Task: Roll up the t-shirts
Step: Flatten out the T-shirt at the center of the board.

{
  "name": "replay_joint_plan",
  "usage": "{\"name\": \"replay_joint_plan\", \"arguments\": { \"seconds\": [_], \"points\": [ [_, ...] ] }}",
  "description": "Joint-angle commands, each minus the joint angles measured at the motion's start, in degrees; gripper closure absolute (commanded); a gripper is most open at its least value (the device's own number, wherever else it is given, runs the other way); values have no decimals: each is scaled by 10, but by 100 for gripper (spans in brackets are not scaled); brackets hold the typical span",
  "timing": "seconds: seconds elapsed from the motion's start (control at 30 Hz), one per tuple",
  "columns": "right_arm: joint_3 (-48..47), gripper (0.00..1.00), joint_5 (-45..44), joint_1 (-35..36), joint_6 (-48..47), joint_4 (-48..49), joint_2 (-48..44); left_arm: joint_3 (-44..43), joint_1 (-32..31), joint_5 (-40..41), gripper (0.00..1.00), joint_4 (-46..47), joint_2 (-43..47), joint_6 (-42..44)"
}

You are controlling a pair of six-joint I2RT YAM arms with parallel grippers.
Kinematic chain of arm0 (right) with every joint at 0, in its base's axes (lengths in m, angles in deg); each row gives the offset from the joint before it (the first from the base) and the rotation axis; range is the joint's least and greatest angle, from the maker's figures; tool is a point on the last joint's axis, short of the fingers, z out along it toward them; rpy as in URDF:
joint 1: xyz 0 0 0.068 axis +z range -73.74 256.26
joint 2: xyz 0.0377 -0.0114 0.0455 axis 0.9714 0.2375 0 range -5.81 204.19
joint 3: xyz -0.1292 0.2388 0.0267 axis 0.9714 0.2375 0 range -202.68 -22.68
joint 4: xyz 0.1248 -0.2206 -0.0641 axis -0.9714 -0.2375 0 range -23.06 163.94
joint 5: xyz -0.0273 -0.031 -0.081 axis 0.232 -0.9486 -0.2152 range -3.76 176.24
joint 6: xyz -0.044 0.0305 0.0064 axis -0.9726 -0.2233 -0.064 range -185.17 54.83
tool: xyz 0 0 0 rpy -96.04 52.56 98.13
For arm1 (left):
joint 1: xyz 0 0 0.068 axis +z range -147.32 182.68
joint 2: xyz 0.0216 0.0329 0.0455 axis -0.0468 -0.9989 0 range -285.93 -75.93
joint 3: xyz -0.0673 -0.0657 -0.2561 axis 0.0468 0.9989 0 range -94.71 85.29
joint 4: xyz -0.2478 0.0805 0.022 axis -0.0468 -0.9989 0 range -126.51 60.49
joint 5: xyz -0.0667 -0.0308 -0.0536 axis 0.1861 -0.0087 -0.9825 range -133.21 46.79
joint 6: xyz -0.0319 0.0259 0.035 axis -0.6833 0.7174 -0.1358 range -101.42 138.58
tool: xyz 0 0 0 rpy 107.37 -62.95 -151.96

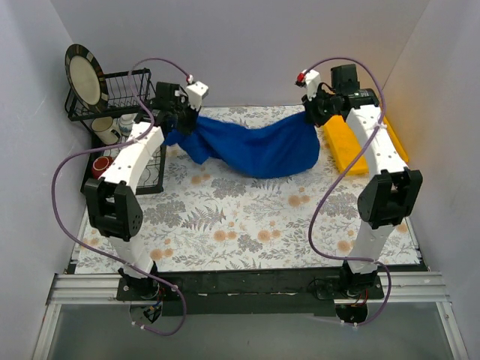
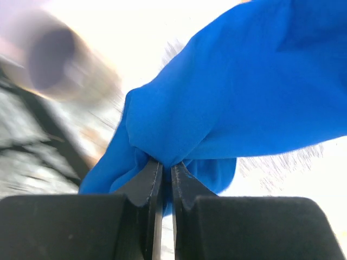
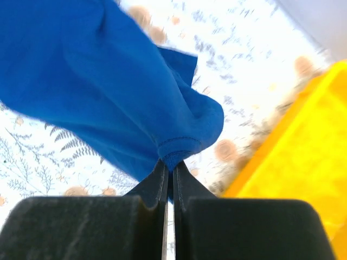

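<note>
Both pincers (image 2: 165, 167) (image 3: 169, 165) clamp t-shirt (image 1: 255, 150); its print seems hidden.

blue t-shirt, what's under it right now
Only the floral mat shows beneath the t-shirt, which is held between left gripper and right gripper. The patch straight below its middle is hidden.

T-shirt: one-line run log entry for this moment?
phase: grasped | t-shirt: held at two ends, sagging, unrolled | left end effector: shut on t-shirt | right end effector: shut on t-shirt
</note>
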Motion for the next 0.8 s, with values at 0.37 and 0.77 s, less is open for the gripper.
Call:
{"name": "replay_joint_plan", "arguments": {
  "seconds": [0.37,0.77],
  "points": [
    [318,53,107,4,-359,-214,-407,361,11,-56,45,-113,496,272],
    [290,36,37,4,-106,51,-294,347,12,-48,16,-1,410,45]
  ]
}}
